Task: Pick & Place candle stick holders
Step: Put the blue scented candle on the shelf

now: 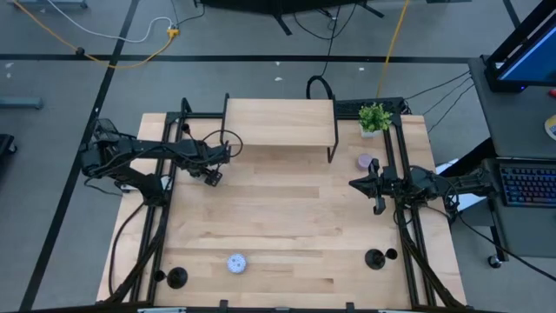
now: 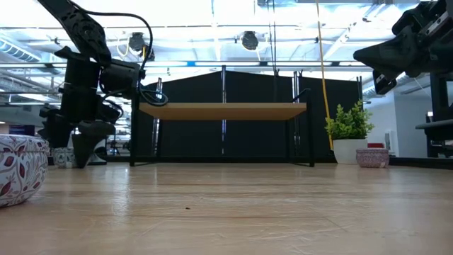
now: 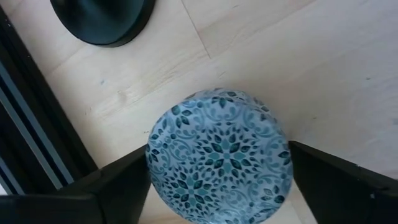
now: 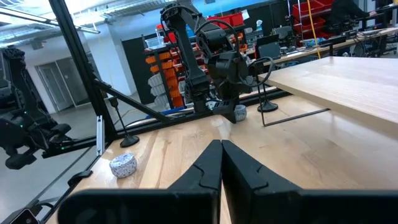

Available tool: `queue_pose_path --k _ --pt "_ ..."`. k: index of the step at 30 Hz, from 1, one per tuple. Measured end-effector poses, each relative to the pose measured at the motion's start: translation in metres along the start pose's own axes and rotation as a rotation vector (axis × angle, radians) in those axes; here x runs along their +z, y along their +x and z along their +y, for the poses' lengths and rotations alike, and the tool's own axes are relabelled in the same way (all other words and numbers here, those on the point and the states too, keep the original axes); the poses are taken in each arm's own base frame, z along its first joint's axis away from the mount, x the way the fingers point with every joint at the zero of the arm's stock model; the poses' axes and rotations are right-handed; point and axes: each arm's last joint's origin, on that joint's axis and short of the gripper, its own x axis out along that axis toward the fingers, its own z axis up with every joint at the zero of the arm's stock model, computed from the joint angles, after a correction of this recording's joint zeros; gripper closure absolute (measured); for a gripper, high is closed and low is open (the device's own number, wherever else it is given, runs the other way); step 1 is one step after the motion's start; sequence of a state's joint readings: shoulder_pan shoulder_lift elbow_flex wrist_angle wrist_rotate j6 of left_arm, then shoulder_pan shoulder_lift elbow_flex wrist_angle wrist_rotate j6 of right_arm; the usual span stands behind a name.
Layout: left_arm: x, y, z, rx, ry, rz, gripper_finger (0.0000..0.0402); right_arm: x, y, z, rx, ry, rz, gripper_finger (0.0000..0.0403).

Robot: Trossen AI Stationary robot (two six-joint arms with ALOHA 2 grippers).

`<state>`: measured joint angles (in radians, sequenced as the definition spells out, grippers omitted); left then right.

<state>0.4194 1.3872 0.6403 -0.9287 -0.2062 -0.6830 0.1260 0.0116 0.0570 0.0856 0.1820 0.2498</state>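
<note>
Left gripper (image 3: 217, 186): we see our fingers spread either side of a blue patterned puck (image 3: 219, 155), gripping nothing | right gripper (image 4: 221, 163): closed, empty, raised | candle holders (image 1: 176, 277) (image 1: 374, 258): table's (image 1: 287, 209) near edge

Patterned puck (image 3: 219, 155), potted plant (image 1: 374, 117), raised shelf (image 1: 280, 122)

You can see two black holders standing up at the table's near edge: one (image 1: 176, 277) on the left, one (image 1: 375, 258) on the right.
</note>
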Motion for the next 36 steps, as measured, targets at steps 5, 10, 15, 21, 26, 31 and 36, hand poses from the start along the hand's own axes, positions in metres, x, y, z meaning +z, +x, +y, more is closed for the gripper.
queue_pose_path --k 5,10,15,21,26,31,36 --pt "0.000 0.000 0.000 0.000 -0.006 0.000 0.0096 0.000 0.000 0.000 0.000 0.000 0.000 0.0403" --pt "0.000 0.000 0.000 -0.003 -0.008 0.002 0.0095 0.000 0.000 0.000 0.000 0.001 0.000 0.0403" --pt "-0.001 0.000 -0.001 -0.004 -0.009 0.005 0.0077 0.000 0.000 0.000 0.001 0.001 -0.001 0.0403" --pt "-0.004 -0.001 -0.004 -0.032 0.008 0.026 0.0099 0.000 0.000 0.000 0.001 0.001 -0.001 0.0403" --pt "-0.008 -0.003 -0.010 -0.080 0.038 0.059 0.0092 0.000 0.000 0.000 0.001 0.001 -0.001 0.0403" --pt "-0.012 -0.009 -0.019 -0.151 0.101 0.092 0.0092 0.000 0.000 0.000 0.000 0.001 -0.001 0.0403" --pt "-0.013 -0.025 -0.033 -0.231 0.184 0.082 0.0109 0.000 0.000 0.000 0.000 0.001 -0.002 0.0403"
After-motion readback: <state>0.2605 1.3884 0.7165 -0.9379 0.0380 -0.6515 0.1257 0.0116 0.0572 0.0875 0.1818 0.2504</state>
